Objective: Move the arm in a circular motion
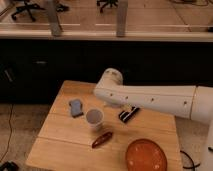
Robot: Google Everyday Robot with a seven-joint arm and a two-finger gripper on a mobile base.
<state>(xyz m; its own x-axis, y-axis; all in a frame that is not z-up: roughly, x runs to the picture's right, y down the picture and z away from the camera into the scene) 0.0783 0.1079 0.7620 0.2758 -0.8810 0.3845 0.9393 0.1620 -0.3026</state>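
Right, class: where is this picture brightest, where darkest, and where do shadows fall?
Camera view: brightest on the floor at the top, with pale glare streaks; darkest on the low wall behind the table; the white arm is evenly lit and throws a soft shadow on the table beneath it.

Warm, dim light leaves the hand (129,114) shadowed over the wooden table (60,145).

The arm (150,99), a thick white cylinder with small dark screw dots along its side, reaches in from the right over the wooden counter (60,145) to a rounded elbow, a black-and-white striped object (129,114) showing just beneath it.
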